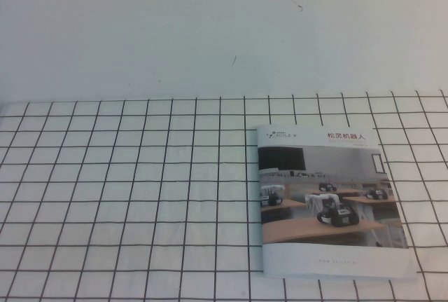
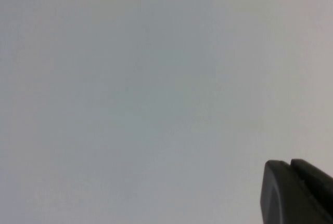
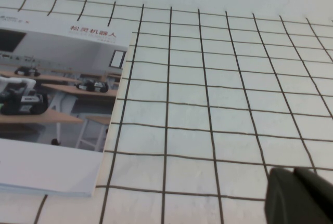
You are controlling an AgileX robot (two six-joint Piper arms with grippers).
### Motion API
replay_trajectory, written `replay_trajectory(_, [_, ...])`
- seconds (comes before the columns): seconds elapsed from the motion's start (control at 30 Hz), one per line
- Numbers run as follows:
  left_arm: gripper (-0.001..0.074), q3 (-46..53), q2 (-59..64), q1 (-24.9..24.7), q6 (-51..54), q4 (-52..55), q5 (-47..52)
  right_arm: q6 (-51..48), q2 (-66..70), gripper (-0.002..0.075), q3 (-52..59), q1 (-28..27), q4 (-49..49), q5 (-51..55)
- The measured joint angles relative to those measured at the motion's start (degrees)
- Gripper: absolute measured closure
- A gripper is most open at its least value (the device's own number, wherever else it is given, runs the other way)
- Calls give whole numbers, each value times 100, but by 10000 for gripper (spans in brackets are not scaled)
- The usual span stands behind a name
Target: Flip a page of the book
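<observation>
The book (image 1: 329, 261) lies closed and flat on the checked cloth at the right side of the table. Its cover page (image 1: 320, 193) faces up, showing robots on wooden desks and a red Chinese title. The right wrist view shows the book (image 3: 47, 174) with the same page (image 3: 57, 94) on top. My right gripper (image 3: 293, 171) hovers over the cloth, apart from the book's free edge, its dark fingers together and empty. My left gripper (image 2: 289, 162) faces a plain pale surface, fingers together and empty. Neither gripper shows in the high view.
A white cloth with a black grid (image 1: 126, 197) covers the table and shows in the right wrist view (image 3: 229, 89). A pale wall (image 1: 210, 29) rises behind it. The cloth left of the book is bare.
</observation>
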Motion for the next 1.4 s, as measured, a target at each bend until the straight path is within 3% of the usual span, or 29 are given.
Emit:
replay_trajectory(0.2, [736,0,0,0,-2,-88,-565,0,0,728,0,0,0,0])
replay_trajectory(0.37, [736,-72,-13,0,-753,-277,-1151,0,0,728,0,0,0,0])
replay_trajectory(0.6, [736,-2123,67,0,-988,279,896,0,0,728,0,0,10,-77])
replay_trajectory(0.8, [737,-3763,1069,0,-1024,752,2525,21,0,728,0,0,10,-1319])
replay_trajectory(1.03, [737,-4436,2347,-23,-833,802,3906,432,0,728,0,0,20,-3181])
replay_trajectory(1.23, [737,-4569,3071,-499,34,745,4585,430,0,728,0,0,30,-4723])
replay_trajectory(1.4, [737,-4681,3699,-923,327,683,5033,233,0,728,-686,0,30,-4315])
